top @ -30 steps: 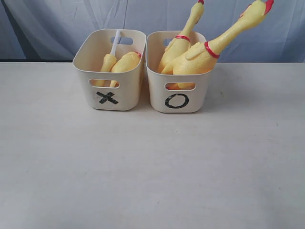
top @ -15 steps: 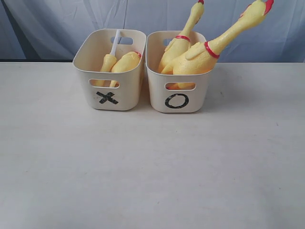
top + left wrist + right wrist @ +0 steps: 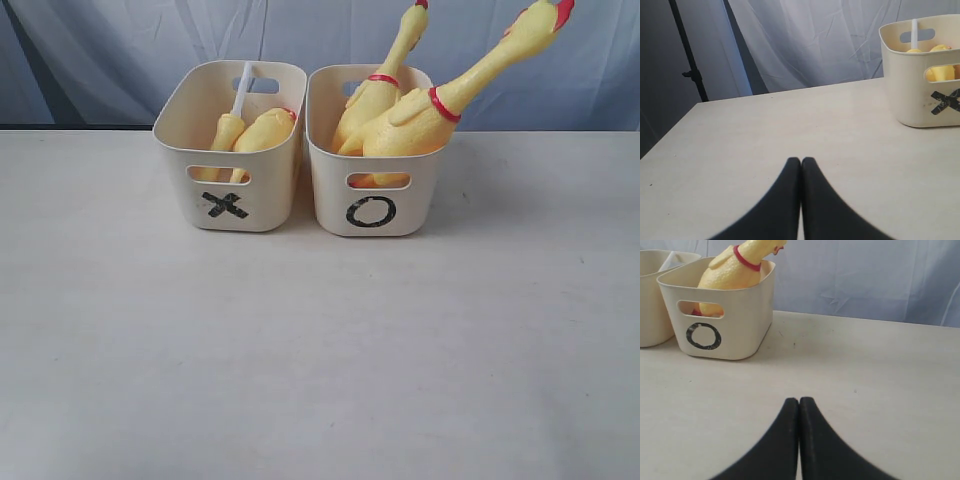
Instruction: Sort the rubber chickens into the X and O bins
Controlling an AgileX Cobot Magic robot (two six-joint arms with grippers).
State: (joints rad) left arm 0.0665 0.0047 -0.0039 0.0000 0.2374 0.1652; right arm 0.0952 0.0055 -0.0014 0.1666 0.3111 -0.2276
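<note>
- The left hand (image 3: 800,161) is sitting fully together, its two black halves meeting along one thin seam with nothing caught between them. It is pointing out over the pale desk (image 3: 765,125).
- The X bin (image 3: 912,95) is standing on the desk well ahead of the left hand and off toward the right hand's side. Its black X is facing back toward the hand.
- Inside the X bin, the slim fragment (image 3: 226,133) is standing on end, with its white tube (image 3: 243,88) rising toward the slot handle on the wall farthest from the hands. The headless body (image 3: 266,130) is leaning just beside the fragment, on the side nearer the right hand (a red edge is showing at its upper end).
- The O bin (image 3: 372,200) is sitting just beside the X bin, well ahead of the right hand and off toward the left hand's side. I cannot tell whether the two walls are touching.
- Two whole chickens are filling the O bin. The rear chicken (image 3: 378,95) is stretching its red-banded neck steeply upward. The front chicken (image 3: 415,125) is lying over the rim, its neck and head slanting up and out past the corner on the right hand's side.
- The right hand (image 3: 799,400) is likewise pressed together and empty, aiming across bare desk.
- A blue-grey cloth (image 3: 120,50) is hanging beyond both bins.
</note>
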